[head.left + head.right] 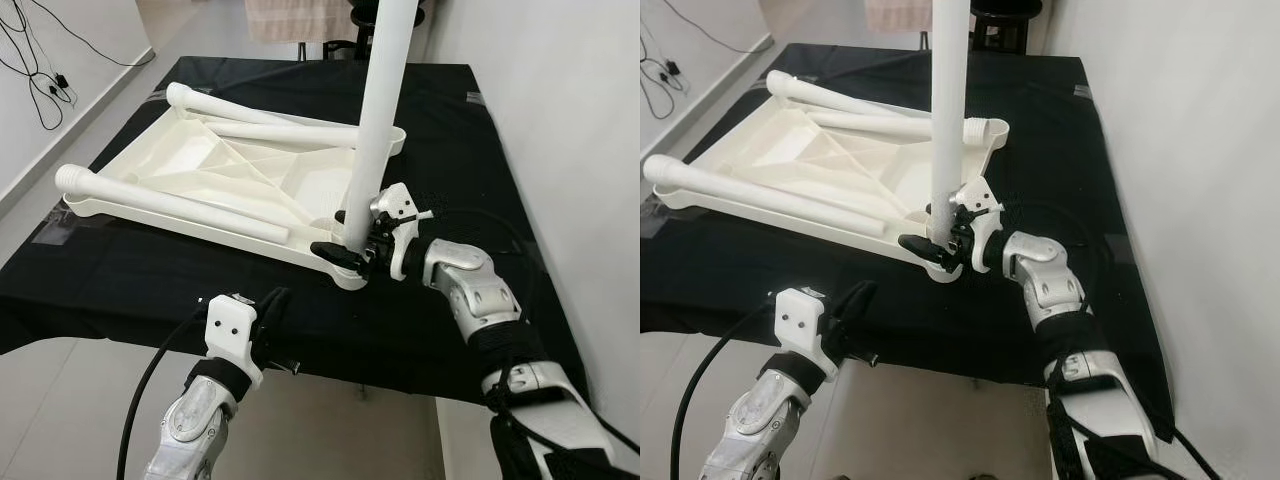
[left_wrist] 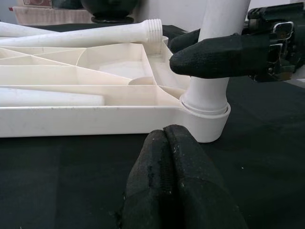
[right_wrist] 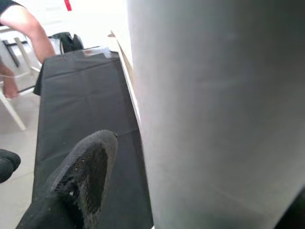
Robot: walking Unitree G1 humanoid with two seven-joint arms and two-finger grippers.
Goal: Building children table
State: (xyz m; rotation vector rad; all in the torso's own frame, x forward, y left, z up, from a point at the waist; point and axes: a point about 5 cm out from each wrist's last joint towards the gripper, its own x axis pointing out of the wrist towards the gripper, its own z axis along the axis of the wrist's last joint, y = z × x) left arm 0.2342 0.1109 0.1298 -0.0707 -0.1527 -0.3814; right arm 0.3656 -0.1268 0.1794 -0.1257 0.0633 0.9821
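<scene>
Now the right gripper [image 1: 352, 238] jaws stand open around the upright white leg [image 1: 382, 120] just above the overturned tabletop [image 1: 200, 175] corner socket; left gripper [image 1: 272, 312] jaws, pressed together, hover near that corner over the black counter [image 1: 480, 150].

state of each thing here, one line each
tabletop: upside down on the black cloth
upright leg: standing in the near corner socket
loose legs: lying flat on the tabletop
right end effector: open around the upright leg
left end effector: shut, holding nothing
</scene>
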